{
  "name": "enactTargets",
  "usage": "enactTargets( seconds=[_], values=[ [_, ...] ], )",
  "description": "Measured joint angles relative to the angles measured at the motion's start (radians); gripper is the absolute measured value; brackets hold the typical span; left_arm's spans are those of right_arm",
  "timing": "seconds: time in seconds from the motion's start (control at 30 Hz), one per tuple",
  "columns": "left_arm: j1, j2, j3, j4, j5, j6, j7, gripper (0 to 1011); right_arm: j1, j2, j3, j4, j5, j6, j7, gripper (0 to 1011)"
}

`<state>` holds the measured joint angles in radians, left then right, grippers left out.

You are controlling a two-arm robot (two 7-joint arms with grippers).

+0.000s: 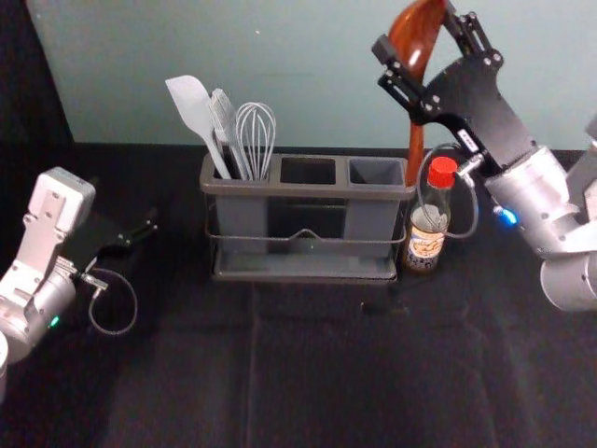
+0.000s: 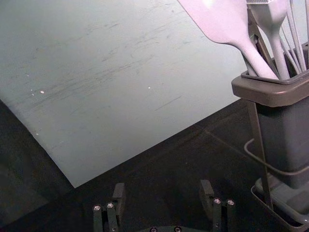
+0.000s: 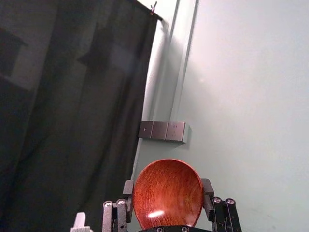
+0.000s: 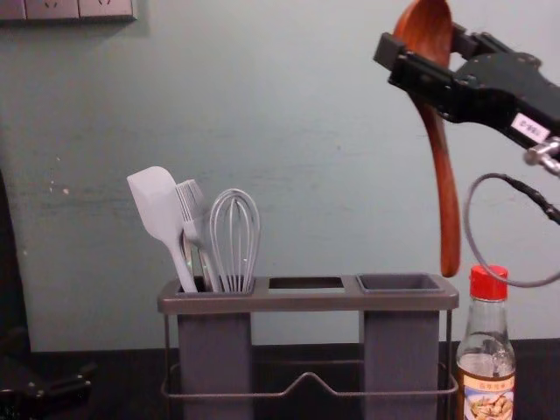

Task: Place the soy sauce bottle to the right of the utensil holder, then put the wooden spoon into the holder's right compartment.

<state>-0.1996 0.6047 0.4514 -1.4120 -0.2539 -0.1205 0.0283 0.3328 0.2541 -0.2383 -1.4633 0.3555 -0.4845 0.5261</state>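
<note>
Wooden spoon (image 4: 444, 192) is gripped bowl-up by the right claw (image 4: 423, 44) at one o'clock from the holder (image 4: 262, 302), presumably for handle-first insertion; soy sauce bottle (image 4: 486, 350) is stood at three, left claw (image 2: 161, 191), spread, at nine.

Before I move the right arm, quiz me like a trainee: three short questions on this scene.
1. Fill in: the right gripper holds the spoon with its handle pointing ____.
2. Where in the holder is the whisk? A) left B) middle C) right
3. True or false: the bottle stands to the right of the holder.

Key: 1 down; 2 A; 3 true.
</note>
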Motion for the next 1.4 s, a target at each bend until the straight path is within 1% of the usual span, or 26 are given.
enactTargets(
  seconds=[0.3,0.5,0.7,0.87,1.1,1.4],
  values=[
    [0.0,0.0,0.0,0.0,0.0,0.0,0.0,1005,0.08,-0.036,-0.028,0.102,-0.019,-0.009,-0.005,840],
    [0.0,0.0,0.0,0.0,0.0,0.0,0.0,1005,0.11,-0.058,-0.04,0.16,-0.027,-0.027,-0.011,840],
    [0.0,0.0,0.0,0.0,0.0,0.0,0.0,1005,0.123,-0.076,-0.048,0.21,-0.037,-0.048,-0.012,840],
    [0.0,0.0,0.0,0.0,0.0,0.0,0.0,1005,0.124,-0.085,-0.051,0.233,-0.044,-0.062,-0.012,839],
    [0.0,0.0,0.0,0.0,0.0,0.0,0.0,1005,0.108,-0.09,-0.049,0.24,-0.048,-0.071,-0.014,840],
    [0.0,0.0,0.0,0.0,0.0,0.0,0.0,1005,0.071,-0.074,-0.049,0.236,-0.048,-0.072,-0.006,840]
  ],
)
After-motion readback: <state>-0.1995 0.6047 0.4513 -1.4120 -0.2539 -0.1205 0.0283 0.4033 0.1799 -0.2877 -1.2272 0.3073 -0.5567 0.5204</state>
